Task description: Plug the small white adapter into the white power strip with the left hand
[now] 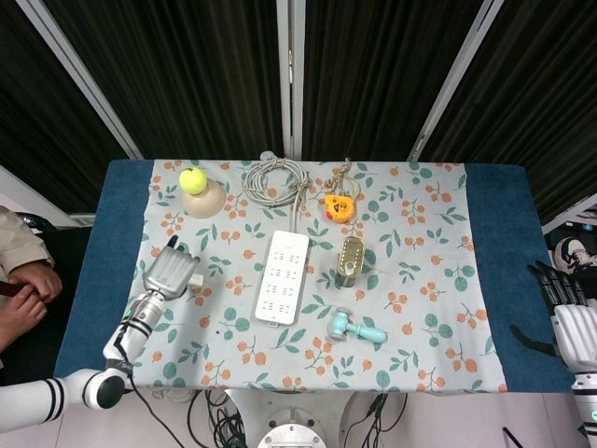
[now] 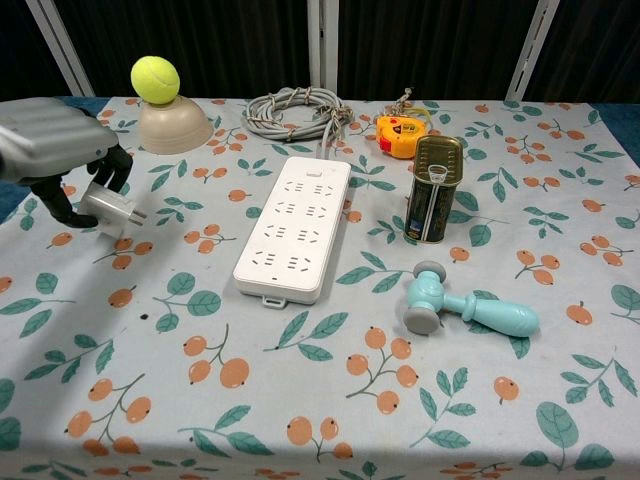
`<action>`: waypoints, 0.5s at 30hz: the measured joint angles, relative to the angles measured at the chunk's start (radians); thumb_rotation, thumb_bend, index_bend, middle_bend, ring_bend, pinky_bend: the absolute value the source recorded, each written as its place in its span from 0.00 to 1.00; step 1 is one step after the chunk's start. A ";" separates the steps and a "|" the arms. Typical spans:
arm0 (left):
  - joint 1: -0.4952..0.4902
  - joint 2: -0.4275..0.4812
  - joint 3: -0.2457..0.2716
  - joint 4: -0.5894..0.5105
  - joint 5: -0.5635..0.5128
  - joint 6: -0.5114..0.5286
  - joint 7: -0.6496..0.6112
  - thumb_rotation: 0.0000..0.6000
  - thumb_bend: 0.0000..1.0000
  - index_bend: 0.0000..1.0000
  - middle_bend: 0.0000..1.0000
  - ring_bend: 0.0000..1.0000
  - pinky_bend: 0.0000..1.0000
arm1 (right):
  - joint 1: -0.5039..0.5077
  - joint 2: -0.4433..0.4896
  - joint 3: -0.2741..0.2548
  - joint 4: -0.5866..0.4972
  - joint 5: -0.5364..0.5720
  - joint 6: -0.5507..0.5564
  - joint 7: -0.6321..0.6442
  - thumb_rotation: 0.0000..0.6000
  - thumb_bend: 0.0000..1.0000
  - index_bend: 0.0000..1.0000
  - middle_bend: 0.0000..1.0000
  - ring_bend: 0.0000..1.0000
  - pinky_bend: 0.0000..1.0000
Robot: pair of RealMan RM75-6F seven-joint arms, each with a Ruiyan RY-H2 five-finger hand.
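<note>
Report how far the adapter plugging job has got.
Done: the left hand grips the small white adapter, lifted off the cloth. In hand: carrying it, left of the white power strip and apart from it. Left: bring it over a socket and push it in; every socket shows empty.

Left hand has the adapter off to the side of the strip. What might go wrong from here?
The left hand holds the adapter tilted, prongs aimed sideways; it may meet the power strip misaligned. The strip lies loose and could slide when pushed. The bowl with the tennis ball sits nearby and may get bumped.
</note>
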 measured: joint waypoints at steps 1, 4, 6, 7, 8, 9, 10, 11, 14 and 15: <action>-0.008 -0.002 0.003 -0.011 -0.024 0.001 0.026 1.00 0.37 0.52 0.54 0.36 0.14 | -0.001 0.001 0.000 -0.002 0.000 0.001 -0.001 1.00 0.13 0.00 0.02 0.00 0.00; -0.035 -0.020 0.016 -0.038 -0.077 0.015 0.082 1.00 0.36 0.49 0.51 0.34 0.13 | -0.003 0.003 0.000 -0.003 0.002 0.003 0.000 1.00 0.13 0.00 0.02 0.00 0.00; -0.046 -0.032 0.027 -0.047 -0.091 0.027 0.098 1.00 0.35 0.47 0.49 0.31 0.12 | -0.003 0.002 0.000 -0.002 0.002 0.002 0.001 1.00 0.13 0.00 0.02 0.00 0.00; -0.049 -0.035 0.031 -0.049 -0.093 0.032 0.102 1.00 0.34 0.46 0.48 0.31 0.12 | -0.004 0.002 -0.001 -0.002 0.002 0.002 0.001 1.00 0.13 0.00 0.02 0.00 0.00; -0.050 -0.037 0.034 -0.051 -0.093 0.036 0.104 1.00 0.33 0.45 0.47 0.30 0.12 | -0.004 0.001 -0.001 -0.001 0.002 0.002 0.001 1.00 0.13 0.00 0.02 0.00 0.00; -0.052 -0.040 0.038 -0.053 -0.094 0.041 0.108 1.00 0.33 0.44 0.46 0.30 0.12 | -0.004 0.001 -0.001 -0.001 0.002 0.002 0.001 1.00 0.13 0.00 0.02 0.00 0.00; -0.053 -0.041 0.041 -0.055 -0.094 0.045 0.110 1.00 0.33 0.43 0.45 0.29 0.12 | -0.004 0.002 -0.001 0.000 0.002 0.001 0.001 1.00 0.13 0.00 0.02 0.00 0.00; -0.055 -0.043 0.045 -0.058 -0.094 0.049 0.111 1.00 0.32 0.42 0.44 0.28 0.12 | -0.005 0.002 -0.001 0.000 0.003 0.002 0.002 1.00 0.13 0.00 0.02 0.00 0.00; -0.057 -0.044 0.051 -0.067 -0.096 0.062 0.114 1.00 0.31 0.38 0.42 0.27 0.11 | -0.005 0.003 -0.001 -0.001 0.002 0.001 0.001 1.00 0.13 0.00 0.02 0.00 0.00; -0.058 -0.043 0.053 -0.073 -0.095 0.068 0.114 1.00 0.31 0.36 0.40 0.25 0.11 | -0.005 0.003 -0.001 -0.001 0.002 0.001 0.001 1.00 0.13 0.00 0.02 0.00 0.00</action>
